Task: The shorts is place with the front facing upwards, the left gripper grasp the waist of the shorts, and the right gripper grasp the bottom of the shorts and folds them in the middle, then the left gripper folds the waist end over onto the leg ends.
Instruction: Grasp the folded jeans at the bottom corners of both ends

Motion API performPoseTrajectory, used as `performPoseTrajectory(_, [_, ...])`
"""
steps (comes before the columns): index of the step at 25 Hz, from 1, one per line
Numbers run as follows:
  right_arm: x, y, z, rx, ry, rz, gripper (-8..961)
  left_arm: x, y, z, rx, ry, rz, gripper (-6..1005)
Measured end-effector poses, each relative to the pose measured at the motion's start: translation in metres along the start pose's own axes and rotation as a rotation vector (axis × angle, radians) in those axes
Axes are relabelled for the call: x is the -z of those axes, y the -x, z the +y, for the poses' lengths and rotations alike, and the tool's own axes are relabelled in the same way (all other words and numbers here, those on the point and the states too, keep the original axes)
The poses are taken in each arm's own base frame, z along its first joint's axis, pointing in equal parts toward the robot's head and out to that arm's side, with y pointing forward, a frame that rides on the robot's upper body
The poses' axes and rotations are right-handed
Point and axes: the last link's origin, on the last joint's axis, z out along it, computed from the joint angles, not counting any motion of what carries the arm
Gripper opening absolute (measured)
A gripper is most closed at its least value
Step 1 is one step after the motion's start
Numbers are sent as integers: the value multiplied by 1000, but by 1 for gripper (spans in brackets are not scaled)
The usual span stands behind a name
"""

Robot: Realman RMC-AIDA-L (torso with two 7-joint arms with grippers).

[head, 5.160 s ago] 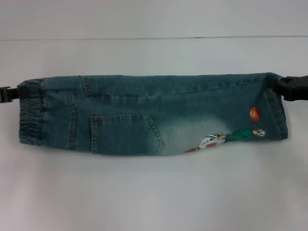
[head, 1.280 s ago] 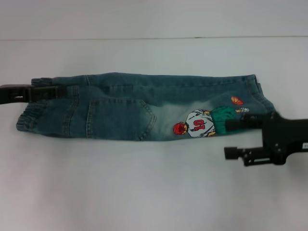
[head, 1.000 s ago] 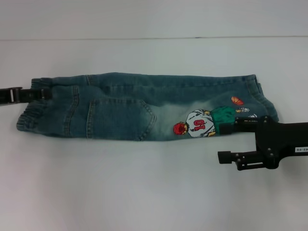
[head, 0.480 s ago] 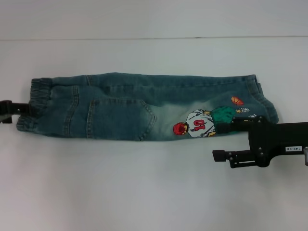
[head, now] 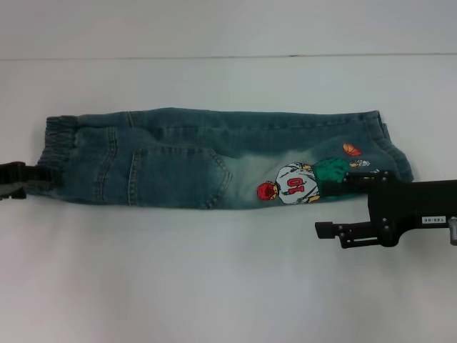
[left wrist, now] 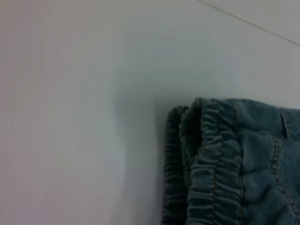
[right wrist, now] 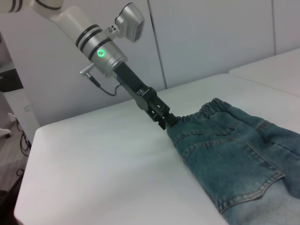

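- The right gripper hangs low at the near right of the white table, its dark fingers spread apart and holding nothing, one lying across the near edge of the shorts beside the football-player patch, the other over bare table.
- Risk here: that upper finger appears to overlap the cloth near the leg ends; if it catches the denim as it pulls clear, the lengthwise fold could be dragged open.
- The shorts lie across the middle of the table, already doubled along their length, back pocket up, waist to the robot's left and hems to its right.
- The left gripper sits at the near corner of the waist of the shorts; the right wrist view shows its tip against the gathered band, but its fingers are open, not closed on the cloth.
- Risk at this end: the left wrist view shows the elastic stacked in several layers; a pinch that takes only the top one would likely leave the lower layer behind and skew the final fold.
- Risk in the carry: the right gripper stands near the landing zone and could block the waist coming over.
- Farther back, only bare table and a pale wall; nothing else obstructs.
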Motion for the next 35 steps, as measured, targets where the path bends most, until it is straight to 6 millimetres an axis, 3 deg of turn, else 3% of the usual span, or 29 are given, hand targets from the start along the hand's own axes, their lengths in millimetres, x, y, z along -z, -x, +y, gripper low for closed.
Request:
performPoseTrajectory(17, [-9,0,-2,6,-13,11,818,-12,-3,8,-40,-5,-23,794])
performPoseTrajectory(20, [-9,0,-3,5,-20,9,817,-15,-3,10,-58,-10,-30,585])
performPoseTrajectory(26, [-11,1,-5,10,-26,15,813,-16,-6,11,-67,-16,-20,338])
performPoseTrajectory(35, [-13,3,-8,11,-38,21,808,-13,-9,14,-90,-8,-13,148])
